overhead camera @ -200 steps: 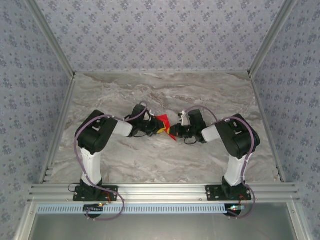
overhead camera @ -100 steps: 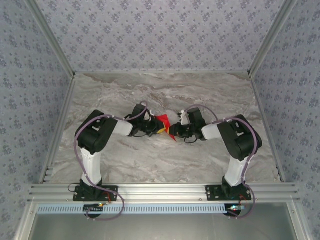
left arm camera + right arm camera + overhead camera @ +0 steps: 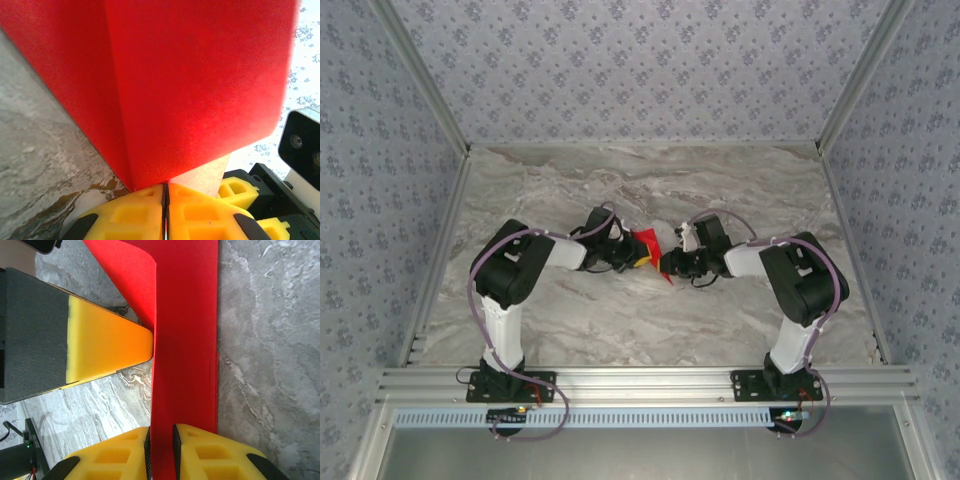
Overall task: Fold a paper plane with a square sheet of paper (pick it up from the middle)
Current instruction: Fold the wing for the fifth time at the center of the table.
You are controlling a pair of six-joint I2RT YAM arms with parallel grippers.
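The red paper (image 3: pixel 647 247), folded to a narrow angular piece, sat between the two arms over the middle of the table (image 3: pixel 620 325). Light, limp and easily creased, it probably wanted a pinch right on a fold, not on a loose flap. The left gripper (image 3: pixel 165 189) was clamped on one edge, pads pressed together. The right wrist view added what the overhead view hid: the right gripper (image 3: pixel 161 430) stood slightly apart, the paper running between its pads.
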